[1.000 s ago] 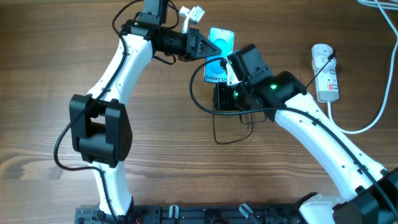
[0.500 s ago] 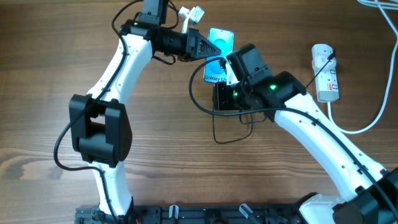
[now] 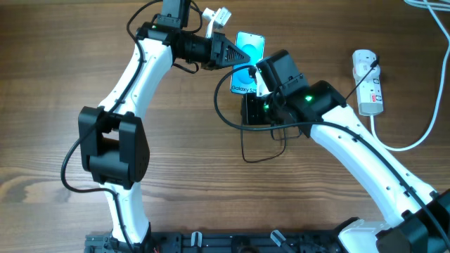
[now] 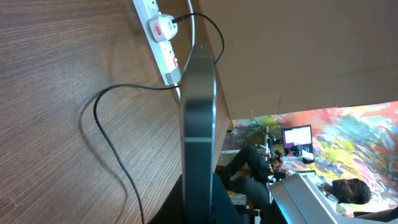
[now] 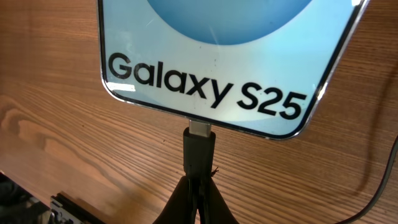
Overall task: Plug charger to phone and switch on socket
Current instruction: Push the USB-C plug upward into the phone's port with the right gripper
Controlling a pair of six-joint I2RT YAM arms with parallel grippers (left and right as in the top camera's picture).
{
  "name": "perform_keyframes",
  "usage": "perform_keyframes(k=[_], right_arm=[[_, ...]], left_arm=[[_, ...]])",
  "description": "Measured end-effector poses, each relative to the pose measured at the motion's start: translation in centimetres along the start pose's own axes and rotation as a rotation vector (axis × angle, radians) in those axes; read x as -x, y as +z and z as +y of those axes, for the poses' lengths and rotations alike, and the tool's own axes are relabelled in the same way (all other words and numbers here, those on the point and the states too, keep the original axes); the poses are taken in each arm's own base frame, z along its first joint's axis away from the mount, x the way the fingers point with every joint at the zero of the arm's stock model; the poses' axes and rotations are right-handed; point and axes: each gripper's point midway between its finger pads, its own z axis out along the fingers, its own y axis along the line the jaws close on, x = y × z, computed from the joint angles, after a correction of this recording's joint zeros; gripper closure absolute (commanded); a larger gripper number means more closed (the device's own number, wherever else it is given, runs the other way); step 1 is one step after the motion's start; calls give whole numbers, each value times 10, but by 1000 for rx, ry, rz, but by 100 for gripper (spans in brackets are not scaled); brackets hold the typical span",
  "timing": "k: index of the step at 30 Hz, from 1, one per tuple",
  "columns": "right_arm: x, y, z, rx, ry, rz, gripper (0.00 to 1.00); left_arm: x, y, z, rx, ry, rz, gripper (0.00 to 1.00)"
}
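Near the upper centre of the overhead frame we see the phone (image 3: 249, 46) pinched across its thickness by the closed left gripper (image 3: 226, 53). The right gripper (image 5: 198, 186) is clamped narrowly on the charger (image 5: 199, 144), its metal tip at the phone's lower rim, and the socket (image 3: 368, 83) lies at upper right. We judge the phone rigid, slick and glass-fronted, best held near a side edge, and the charger limp, best gripped at its stiff connector; the screen reads "Galaxy S25".

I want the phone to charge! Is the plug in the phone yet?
Not fully. The charger has its metal tip at the phone bottom edge, but some metal shows. The right claw pinches the plug.
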Motion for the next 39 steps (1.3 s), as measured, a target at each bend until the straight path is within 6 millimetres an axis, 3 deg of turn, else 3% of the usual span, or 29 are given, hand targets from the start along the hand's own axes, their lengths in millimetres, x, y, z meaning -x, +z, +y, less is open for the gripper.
perform_keyframes(k=[39], right_arm=[[1,0,4,20,-3,0,96]], left_arm=[[0,0,0,0,-3,1,96]])
